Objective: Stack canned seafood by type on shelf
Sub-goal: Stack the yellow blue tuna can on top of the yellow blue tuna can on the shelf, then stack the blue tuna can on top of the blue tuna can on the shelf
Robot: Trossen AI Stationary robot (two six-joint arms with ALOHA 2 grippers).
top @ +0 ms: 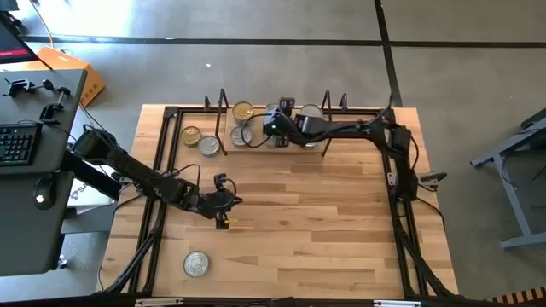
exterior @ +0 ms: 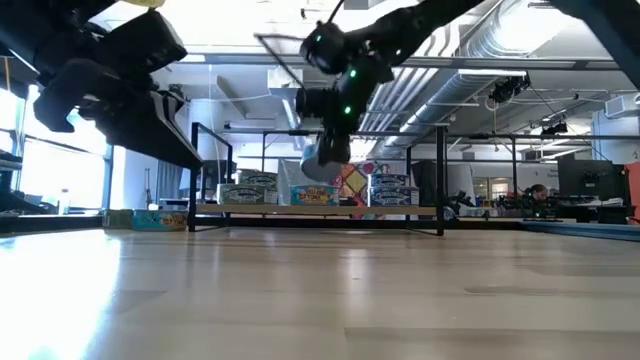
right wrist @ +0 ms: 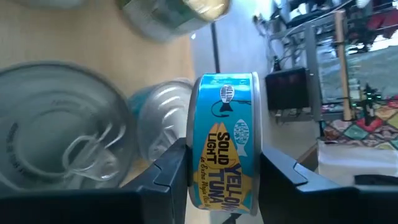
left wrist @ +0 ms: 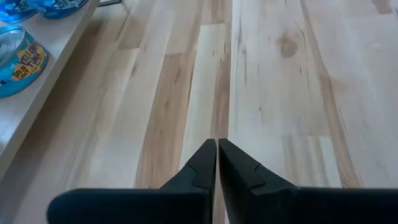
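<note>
The shelf [top: 277, 147], a pale board with black wire uprights, stands at the table's far side and carries several short tins, silver-lidded [top: 241, 135] and gold-lidded [top: 243, 111]. My right gripper [top: 275, 130] reaches in over the shelf and is shut on a blue-labelled tuna tin [right wrist: 227, 124], which the low view shows raised above the board [exterior: 318, 160]. Silver lids [right wrist: 62, 137] lie beneath it. My left gripper [top: 223, 205] hovers shut over bare table left of centre, its fingertips [left wrist: 217, 146] together. Blue tins [left wrist: 15, 59] show at that view's edge. My right gripper pinches the tuna tin between its two fingers [right wrist: 171, 171], one on each flat end [right wrist: 194, 155], so the label wall faces the wrist camera. It comes from above, pointing aslant, more sideways than down. The tin stands on edge in the hold, lifted clear of the shelf board and the tins below.
Two tins stand on the table just left of the shelf, one gold-lidded [top: 191, 135] and one silver-lidded [top: 209, 147]. Another silver tin [top: 196, 263] sits near the table's near-left corner. A black frame [top: 166, 153] runs along the table's edges. Bare wood spans the middle and right.
</note>
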